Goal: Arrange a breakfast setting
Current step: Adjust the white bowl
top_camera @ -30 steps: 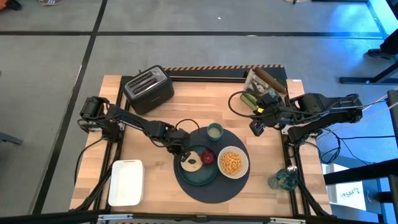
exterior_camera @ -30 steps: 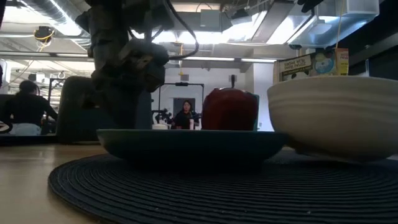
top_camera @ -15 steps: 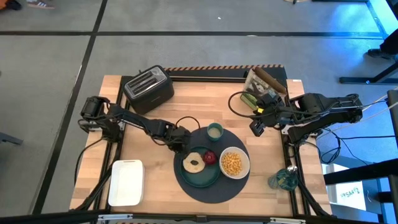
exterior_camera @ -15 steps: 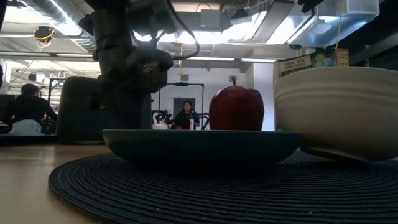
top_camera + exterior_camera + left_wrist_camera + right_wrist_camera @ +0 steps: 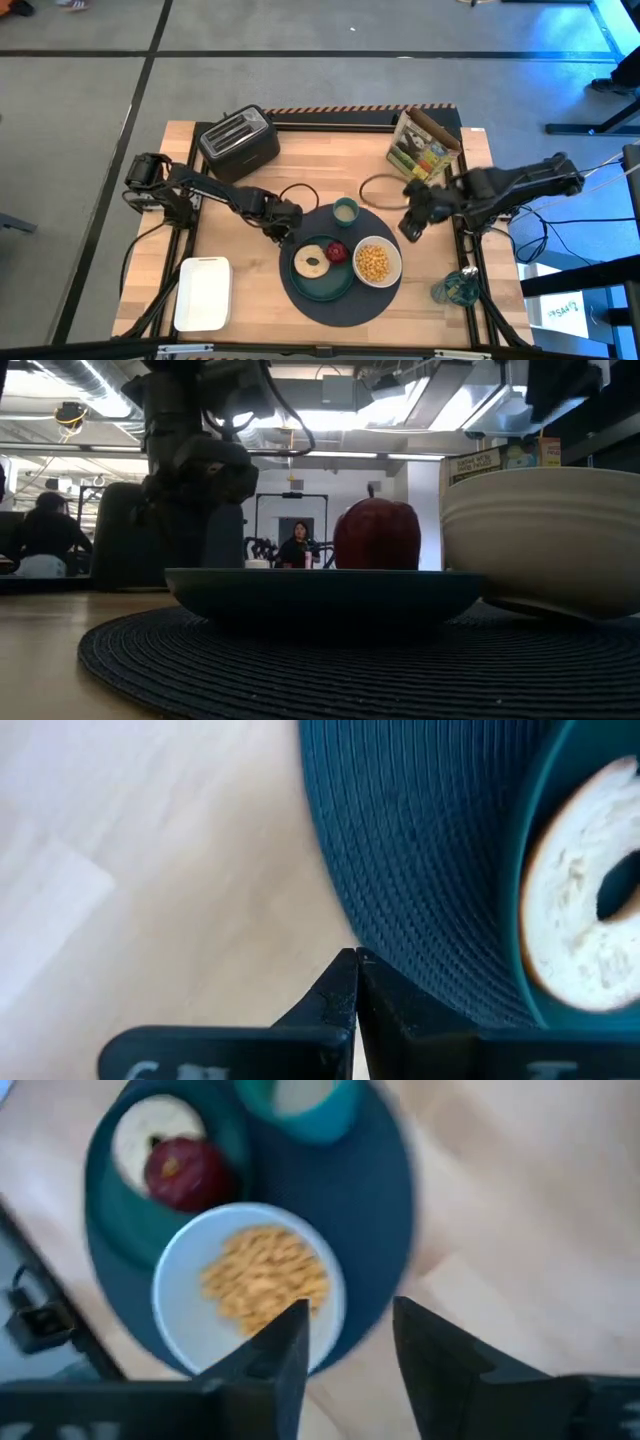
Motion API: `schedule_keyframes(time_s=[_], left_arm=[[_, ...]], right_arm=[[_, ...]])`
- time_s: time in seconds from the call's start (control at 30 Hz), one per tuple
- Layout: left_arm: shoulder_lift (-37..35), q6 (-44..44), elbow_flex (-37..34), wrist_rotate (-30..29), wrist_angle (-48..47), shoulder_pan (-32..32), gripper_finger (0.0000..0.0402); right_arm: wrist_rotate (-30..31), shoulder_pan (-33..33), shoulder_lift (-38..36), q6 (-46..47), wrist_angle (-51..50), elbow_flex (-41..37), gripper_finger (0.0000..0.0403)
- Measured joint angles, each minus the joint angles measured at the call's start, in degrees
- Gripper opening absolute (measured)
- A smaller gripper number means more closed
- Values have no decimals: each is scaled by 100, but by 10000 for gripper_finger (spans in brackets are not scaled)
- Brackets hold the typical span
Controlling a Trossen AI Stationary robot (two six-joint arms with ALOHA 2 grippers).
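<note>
While the left end effector (image 5: 287, 217), fingers pressed together, sits left of centre at the dark round mat's (image 5: 340, 300) edge, the teal plate (image 5: 322, 281) on it holds bagel (image 5: 311, 258) and red fruit (image 5: 337, 252). Right of centre, the right end effector (image 5: 408, 228) hovers narrowly parted beside the white bowl (image 5: 375, 262).

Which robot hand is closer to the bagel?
Left. The left gripper sits at the mat's edge beside the bagel; the right gripper hangs beyond the bowl.

Right gripper (image 5: 411, 226) nearer white bowl (image 5: 376, 262).
</note>
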Motion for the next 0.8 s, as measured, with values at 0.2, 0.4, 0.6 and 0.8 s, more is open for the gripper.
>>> schedule_keyframes(time_s=[0.2,0.4,0.6,0.8], left_arm=[[0,256,0,-309,371,72,0],[0,515,0,-132,384,320,0],[0,718,0,127,385,460,0],[0,830,0,158,386,505,0]], right_arm=[[-111,209,-93,106,1637,-1470,205],[-397,121,72,-82,3148,-2796,234],[-319,118,70,-218,3661,-3289,202],[-418,121,72,-309,4079,-3632,164]])
